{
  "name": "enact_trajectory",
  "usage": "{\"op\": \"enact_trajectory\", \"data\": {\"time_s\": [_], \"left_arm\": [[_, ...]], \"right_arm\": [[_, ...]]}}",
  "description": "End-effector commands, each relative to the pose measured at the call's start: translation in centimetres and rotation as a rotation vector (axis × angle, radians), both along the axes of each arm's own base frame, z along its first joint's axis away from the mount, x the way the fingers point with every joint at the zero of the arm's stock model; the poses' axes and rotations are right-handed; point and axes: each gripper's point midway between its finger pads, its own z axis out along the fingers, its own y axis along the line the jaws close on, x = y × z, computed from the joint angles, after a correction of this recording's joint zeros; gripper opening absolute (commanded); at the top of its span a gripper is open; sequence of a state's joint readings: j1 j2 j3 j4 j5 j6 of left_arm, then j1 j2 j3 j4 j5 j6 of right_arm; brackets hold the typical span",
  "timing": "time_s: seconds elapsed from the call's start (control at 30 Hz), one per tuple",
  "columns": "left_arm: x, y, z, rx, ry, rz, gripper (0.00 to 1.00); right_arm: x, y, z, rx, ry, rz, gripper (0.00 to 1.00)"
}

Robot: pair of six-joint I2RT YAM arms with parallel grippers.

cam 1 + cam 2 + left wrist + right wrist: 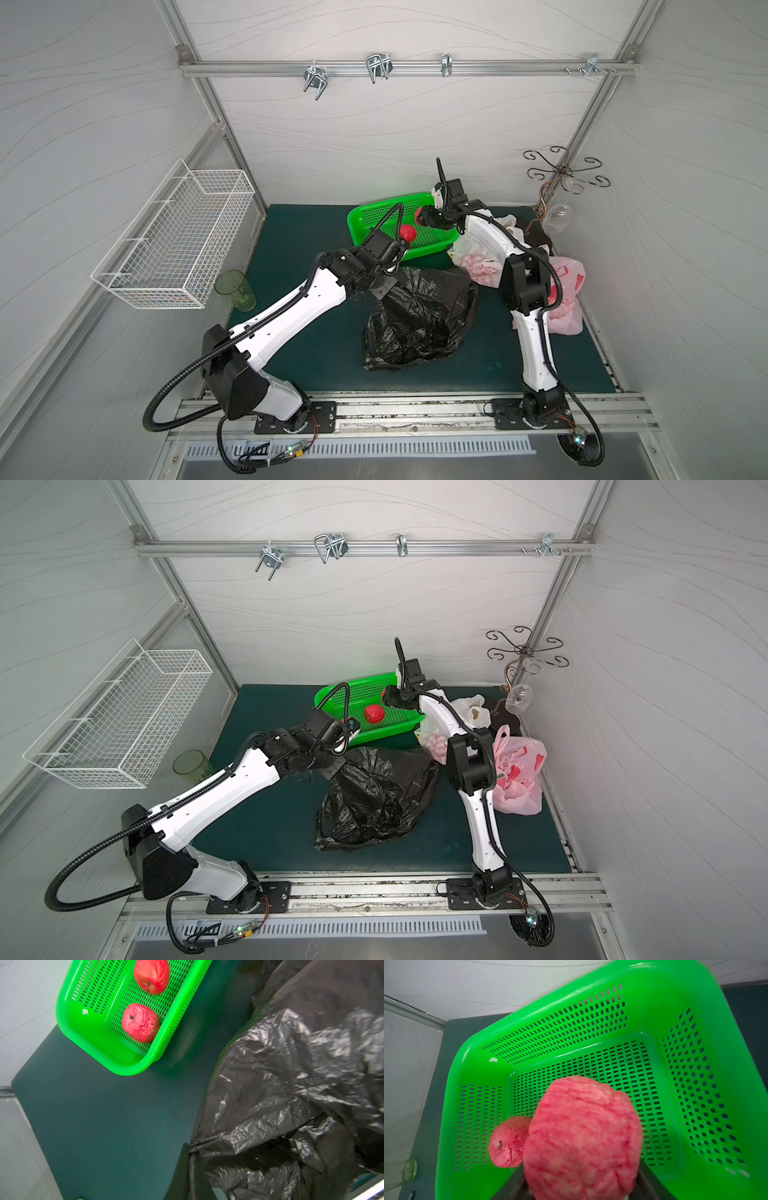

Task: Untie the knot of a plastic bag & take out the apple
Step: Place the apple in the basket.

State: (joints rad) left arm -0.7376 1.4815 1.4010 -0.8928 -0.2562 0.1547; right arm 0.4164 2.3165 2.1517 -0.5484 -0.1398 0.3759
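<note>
Status: nearing the finish, judging by the layout. Clamping an apple with the right gripper, jaws spread partway around the fruit, and hanging it inside the green basket at twelve o'clock on the mat. Holding it just toward two o'clock of a second apple, which is resting on the basket floor. Not managing to tell whether the held fruit is touching the floor yet.

Pinching a fold of the black bag with the left gripper, fingers fully closed on the film at the bag's ten o'clock edge. Seeing the bag slack and crumpled at the mat's centre, with no knot showing in any view. Judging from that the untying done and the fruit out.

Remaining, probably: lowering the held apple onto the basket floor, letting go, then releasing the bag. Also noting a pink bag at three o'clock, contents impossible to make out.
</note>
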Motion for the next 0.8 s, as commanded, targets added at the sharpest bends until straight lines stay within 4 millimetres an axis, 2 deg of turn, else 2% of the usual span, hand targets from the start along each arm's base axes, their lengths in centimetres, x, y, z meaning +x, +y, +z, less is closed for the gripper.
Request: {"op": "enact_trajectory", "data": {"time_s": [0.0,0.07,0.13,0.2,0.33,0.43,0.57,0.63,0.7,0.77], "left_arm": [[0.6,0.3,0.0,0.057,0.003,0.009,0.00],[0.6,0.3,-0.2,0.061,0.005,0.008,0.00],[0.6,0.2,0.1,0.050,-0.001,0.006,0.00],[0.6,0.2,0.1,0.043,-0.003,0.006,0.00],[0.6,-0.2,-0.1,0.032,0.007,0.002,0.00],[0.5,-0.4,-0.1,0.021,0.019,0.002,0.00],[0.4,-0.7,0.7,-0.022,0.007,0.004,0.00],[0.4,-0.9,1.1,-0.056,-0.004,0.001,0.00],[0.3,-1.0,1.5,-0.079,-0.015,-0.002,0.00],[0.3,-0.9,1.8,-0.083,-0.022,0.000,0.00]], "right_arm": [[-0.6,-0.1,-1.5,-0.011,0.061,0.001,0.60],[-0.6,-0.2,-1.3,-0.017,0.059,-0.004,0.64],[-0.6,-0.5,-1.0,-0.031,0.056,-0.008,0.82],[-0.9,-0.5,-0.4,-0.032,0.048,-0.001,0.94],[-2.4,-0.6,1.1,-0.031,0.030,0.009,0.97],[-4.5,-0.7,3.0,0.004,0.011,0.008,0.96],[-9.5,-0.9,6.4,0.073,-0.027,0.014,0.94],[-12.8,-0.4,7.9,0.065,-0.068,0.057,0.93],[-17.0,-0.2,10.3,0.044,-0.158,0.103,0.93],[-20.6,-0.9,12.1,0.057,-0.248,0.110,0.91]]}}
